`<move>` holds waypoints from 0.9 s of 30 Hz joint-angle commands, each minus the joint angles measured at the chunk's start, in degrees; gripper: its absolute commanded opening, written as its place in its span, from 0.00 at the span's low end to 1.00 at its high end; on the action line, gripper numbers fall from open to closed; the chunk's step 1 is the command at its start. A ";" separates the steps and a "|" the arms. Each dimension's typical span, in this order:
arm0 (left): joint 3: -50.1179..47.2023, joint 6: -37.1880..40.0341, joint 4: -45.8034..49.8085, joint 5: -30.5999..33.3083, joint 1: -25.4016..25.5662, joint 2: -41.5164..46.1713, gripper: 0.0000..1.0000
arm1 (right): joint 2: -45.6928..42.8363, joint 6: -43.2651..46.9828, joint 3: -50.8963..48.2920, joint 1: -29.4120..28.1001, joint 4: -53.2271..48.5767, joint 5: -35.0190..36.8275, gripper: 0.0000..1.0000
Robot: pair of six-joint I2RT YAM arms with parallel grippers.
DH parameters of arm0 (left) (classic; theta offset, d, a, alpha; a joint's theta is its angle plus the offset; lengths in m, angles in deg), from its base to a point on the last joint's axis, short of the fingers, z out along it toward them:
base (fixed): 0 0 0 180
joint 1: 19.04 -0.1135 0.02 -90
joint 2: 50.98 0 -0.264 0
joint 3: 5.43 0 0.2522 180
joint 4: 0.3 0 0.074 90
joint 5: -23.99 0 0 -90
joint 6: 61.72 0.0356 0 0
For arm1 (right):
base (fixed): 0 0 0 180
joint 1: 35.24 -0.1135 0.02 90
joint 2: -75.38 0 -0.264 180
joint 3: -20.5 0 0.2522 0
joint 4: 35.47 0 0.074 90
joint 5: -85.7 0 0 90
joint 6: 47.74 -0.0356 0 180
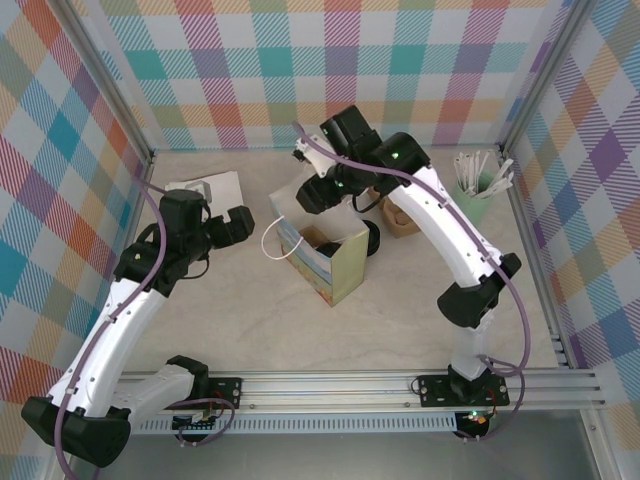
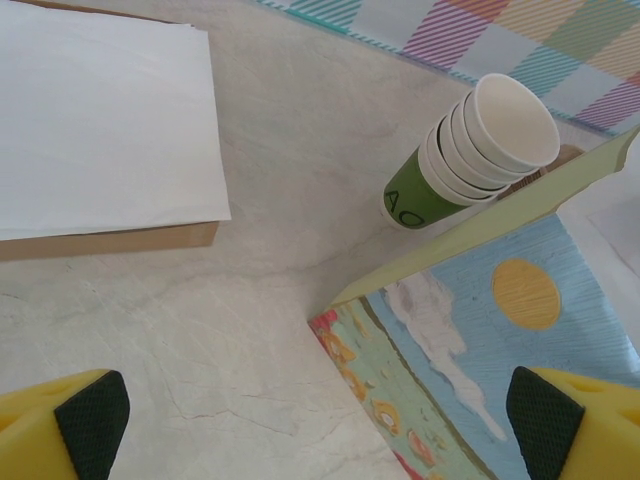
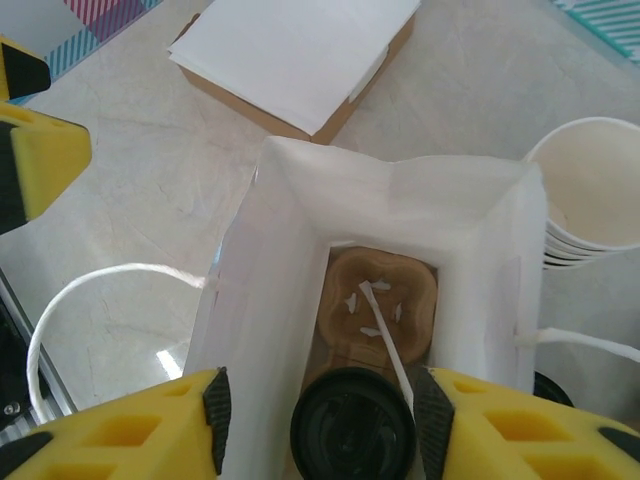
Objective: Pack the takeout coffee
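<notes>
The takeout coffee cup stands inside the white-lined paper bag (image 3: 300,200), and I see it from above as a round black lid (image 3: 352,425); its green wall is hidden. It sits in a brown cardboard carrier (image 3: 385,285) with a white stick (image 3: 385,335) leaning beside it. My right gripper (image 3: 324,420) hovers over the bag's mouth, open, its pads (image 3: 215,420) either side of the lid and clear of it. In the top view the right gripper (image 1: 322,192) is above the bag (image 1: 335,268). My left gripper (image 2: 318,425) is open beside the bag's printed wall (image 2: 500,330), holding nothing.
A stack of nested cream-rimmed cups (image 2: 470,150) stands just beyond the bag. A white sheet on a flat brown box (image 2: 100,120) lies at the back left. A mint pot of white sticks (image 1: 478,180) is at the back right, with a brown carrier (image 1: 402,218) and a black round object (image 1: 372,240) right of the bag.
</notes>
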 commanded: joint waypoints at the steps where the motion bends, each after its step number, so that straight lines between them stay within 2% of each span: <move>1: 1.89 -1.33 0.45 -0.56 -0.77 -0.59 1.00 | -3.30 0.09 1.50 -0.33 -1.19 1.87 0.57; 9: 3.33 -1.71 1.37 -2.25 -4.37 -2.63 1.00 | -7.63 -2.97 -2.22 -0.07 0.37 5.12 0.71; 14: 4.71 -1.05 1.50 -7.58 -9.80 -5.86 0.99 | -11.46 -4.69 -6.97 0.69 2.27 7.55 0.79; 18: 7.28 3.24 2.54 -9.87 -13.23 -12.69 0.95 | -16.44 -6.10 -13.98 1.70 5.90 10.16 0.89; 24: 14.95 11.32 6.01 -5.24 -13.45 -27.27 0.88 | -24.42 -8.07 -25.13 4.09 11.66 12.34 1.00; 27: 18.34 13.57 6.65 -3.10 -12.97 -34.43 0.86 | -27.30 -8.45 -28.77 5.17 12.89 14.28 1.00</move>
